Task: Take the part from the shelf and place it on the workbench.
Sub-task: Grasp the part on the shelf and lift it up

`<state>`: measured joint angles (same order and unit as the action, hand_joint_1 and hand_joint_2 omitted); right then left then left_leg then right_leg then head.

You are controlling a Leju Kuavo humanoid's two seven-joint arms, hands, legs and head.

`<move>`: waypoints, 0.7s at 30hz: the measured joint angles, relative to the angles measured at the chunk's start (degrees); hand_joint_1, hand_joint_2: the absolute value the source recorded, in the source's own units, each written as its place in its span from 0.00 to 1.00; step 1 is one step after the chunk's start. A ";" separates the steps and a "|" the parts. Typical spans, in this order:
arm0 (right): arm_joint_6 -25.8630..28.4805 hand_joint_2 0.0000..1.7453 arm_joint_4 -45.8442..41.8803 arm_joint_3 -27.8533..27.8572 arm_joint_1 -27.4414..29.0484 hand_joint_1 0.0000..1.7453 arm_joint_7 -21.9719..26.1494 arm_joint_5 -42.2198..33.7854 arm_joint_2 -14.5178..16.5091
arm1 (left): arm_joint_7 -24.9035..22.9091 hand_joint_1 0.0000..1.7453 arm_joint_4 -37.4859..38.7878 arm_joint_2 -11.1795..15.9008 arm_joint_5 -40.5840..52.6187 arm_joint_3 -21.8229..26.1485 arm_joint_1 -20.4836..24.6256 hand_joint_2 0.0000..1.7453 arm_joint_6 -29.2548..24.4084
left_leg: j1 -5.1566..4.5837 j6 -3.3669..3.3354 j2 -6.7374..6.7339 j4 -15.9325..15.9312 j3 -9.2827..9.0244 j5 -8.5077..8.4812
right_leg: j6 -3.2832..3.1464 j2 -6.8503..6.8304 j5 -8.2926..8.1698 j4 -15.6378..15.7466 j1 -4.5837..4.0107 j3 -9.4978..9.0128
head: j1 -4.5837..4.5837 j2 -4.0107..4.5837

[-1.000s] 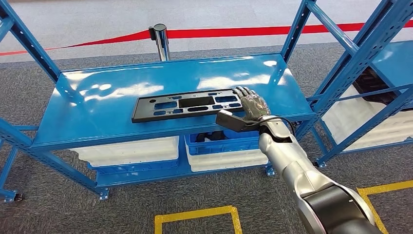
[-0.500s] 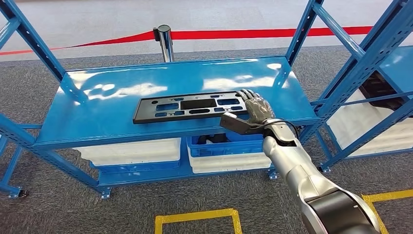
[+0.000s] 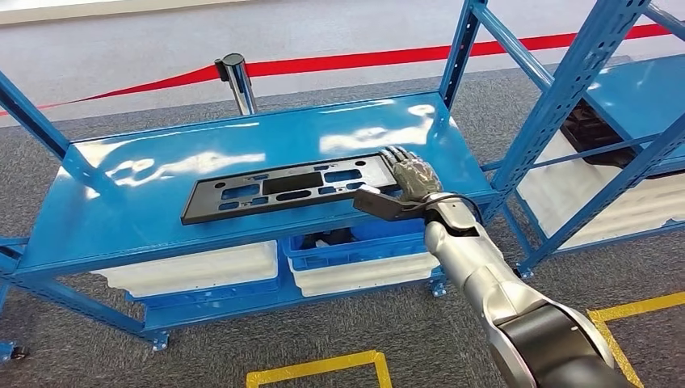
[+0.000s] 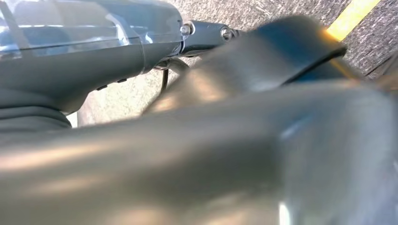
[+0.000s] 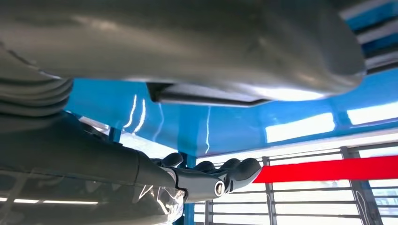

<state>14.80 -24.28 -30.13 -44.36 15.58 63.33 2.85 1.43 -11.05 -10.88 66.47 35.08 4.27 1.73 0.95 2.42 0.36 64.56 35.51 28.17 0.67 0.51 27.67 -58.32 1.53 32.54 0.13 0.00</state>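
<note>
The part [image 3: 283,187], a long flat black plate with several cut-outs, lies on the top board of the blue shelf [image 3: 161,218]. My right hand [image 3: 410,179] is at the plate's right end: its fingers lie stretched out on that end and the wrist camera sticks out along the shelf's front edge, apart from them. It is not closed around the plate. In the right wrist view the right hand [image 5: 206,180] reaches forward with straight fingers over the blue shelf [image 5: 211,126] board. The left wrist view is blurred, and the left hand [image 4: 70,70] is too unclear to read.
Blue uprights [image 3: 557,89] rise right of my arm, with a second blue rack [image 3: 638,105] beyond. White and blue bins [image 3: 355,259] sit on the lower board. A post [image 3: 236,81] with a red belt [image 3: 388,58] stands behind. Yellow floor lines [image 3: 315,368] lie near me.
The whole picture has shifted left and down, so the camera has moved. My right hand stays at the plate's right end, and the plate keeps its place on the shelf.
</note>
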 joint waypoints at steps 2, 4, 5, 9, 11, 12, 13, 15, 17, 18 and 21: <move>0.01 0.00 -0.01 0.03 -0.12 0.00 0.12 0.12 0.01 | -0.07 0.00 0.01 0.00 0.11 0.00 -0.14 0.00 0.02 | -0.16 -0.30 0.07 -5.06 -1.92 -1.40 | 0.59 0.13 0.18 -0.03 -0.23 -0.02 | 0.04 0.00; 0.02 0.00 -0.01 0.02 -0.20 0.00 0.16 0.32 0.02 | -0.06 0.00 0.02 0.01 0.19 0.00 -0.20 0.00 0.05 | -0.36 -0.79 0.26 -5.77 -2.03 -1.01 | 1.18 0.12 0.11 0.17 -0.25 0.05 | -0.05 0.00; 0.02 0.00 -0.01 0.01 -0.23 0.00 0.16 0.40 0.04 | -0.06 0.00 0.02 -0.03 0.22 0.00 -0.22 0.00 0.07 | -0.34 -1.08 0.32 -5.86 -2.02 -1.06 | 1.46 0.06 0.21 0.22 -0.16 0.10 | -0.14 0.00; -0.08 0.00 -0.02 -0.04 -0.71 0.00 0.16 0.62 0.14 | -0.05 0.00 0.02 -0.13 0.40 0.00 -0.21 0.00 0.10 | -0.12 -2.18 0.29 -6.14 -2.25 -1.01 | 1.96 -0.07 4.48 -8.60 -0.23 4.73 | -1.02 0.00; -0.23 0.00 -0.01 -0.06 -0.67 0.00 0.12 0.73 0.15 | -0.05 0.00 0.02 -0.13 0.50 0.00 -0.22 0.00 0.10 | -0.13 -2.42 0.31 -6.13 -2.37 -0.84 | 1.99 -0.07 6.11 -15.34 -0.26 8.67 | -1.58 0.00; -0.30 0.00 -0.01 -0.07 -0.63 0.00 0.10 0.77 0.15 | -0.05 0.00 0.02 -0.13 0.56 0.00 -0.22 0.00 0.10 | -0.13 -2.49 0.35 -6.13 -2.53 -0.71 | 1.97 -0.07 5.43 -16.12 -0.27 9.51 | -1.85 0.00; -0.32 0.00 0.00 -0.07 -0.65 0.00 0.08 0.80 0.16 | -0.05 0.00 0.02 -0.13 0.62 0.00 -0.22 0.00 0.11 | -0.13 -2.49 0.40 -6.13 -2.79 -0.54 | 1.91 -0.07 3.70 -14.62 -0.29 9.24 | -2.13 0.00; -0.33 0.00 0.00 -0.08 -0.89 0.00 0.07 0.80 0.19 | -0.05 0.00 0.02 -0.15 0.75 0.00 -0.23 0.00 0.12 | -0.14 -2.31 0.48 -6.20 -3.53 -0.09 | 1.61 -0.07 -0.87 -7.08 -0.37 6.21 | -2.67 0.00; -0.33 0.00 -0.01 -0.11 -1.25 0.00 0.07 0.80 0.32 | -0.05 0.00 0.02 -0.17 0.90 0.00 -0.22 0.00 0.12 | -0.28 -1.85 0.52 -6.33 -3.91 0.28 | 1.26 -0.06 -2.65 -1.09 -0.71 3.31 | -2.96 0.00; -0.33 0.00 -0.01 -0.13 -1.37 0.00 0.07 0.80 0.40 | -0.05 0.00 0.02 -0.17 0.96 0.00 -0.24 0.00 0.11 | -0.33 -1.59 0.53 -6.46 -3.94 0.34 | 1.11 -0.04 -2.43 -0.08 -0.88 2.74 | -2.94 0.00; -0.30 0.00 -0.02 -0.14 -1.45 0.00 0.05 0.79 0.50 | -0.05 0.00 0.01 -0.17 1.03 0.00 -0.28 0.00 0.10 | -0.40 -0.90 0.49 -6.83 -4.10 0.39 | 0.63 0.02 -2.17 0.35 -0.74 2.46 | -2.63 0.00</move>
<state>14.50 -24.30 -30.27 -45.81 15.63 64.12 3.35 1.38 -11.04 -11.05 67.49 35.08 3.99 1.84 0.54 1.52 0.85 57.73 31.41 28.56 1.30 0.53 25.50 -57.96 0.79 35.01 -2.50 0.00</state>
